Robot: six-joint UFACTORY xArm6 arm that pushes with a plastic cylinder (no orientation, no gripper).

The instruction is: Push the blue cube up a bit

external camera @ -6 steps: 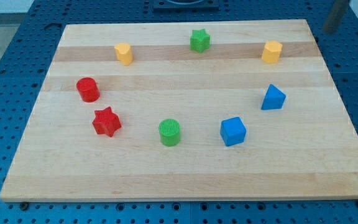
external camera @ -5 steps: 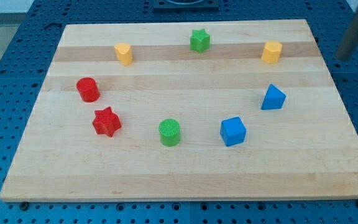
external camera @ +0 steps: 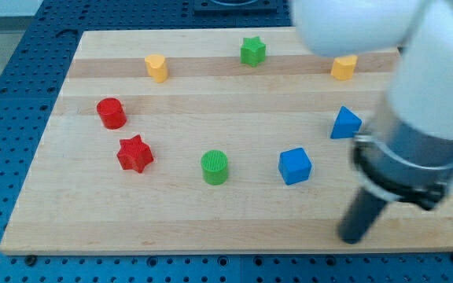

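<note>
The blue cube (external camera: 295, 166) sits on the wooden board (external camera: 171, 212), right of centre and toward the view's bottom. My arm fills the view's right side, blurred. My tip (external camera: 352, 237) is near the board's bottom edge, below and to the right of the blue cube, apart from it. A blue wedge-shaped block (external camera: 344, 123) lies above and right of the cube, partly beside the arm.
A green cylinder (external camera: 215, 167) lies left of the cube. A red star (external camera: 134, 153) and red cylinder (external camera: 111, 113) are at the left. A yellow block (external camera: 156, 67), green star (external camera: 252, 51) and a partly hidden yellow block (external camera: 343, 67) line the top.
The arm has swept in from the view's top right corner to the bottom right, and the tip now stands near the board's bottom edge. No block has moved.
</note>
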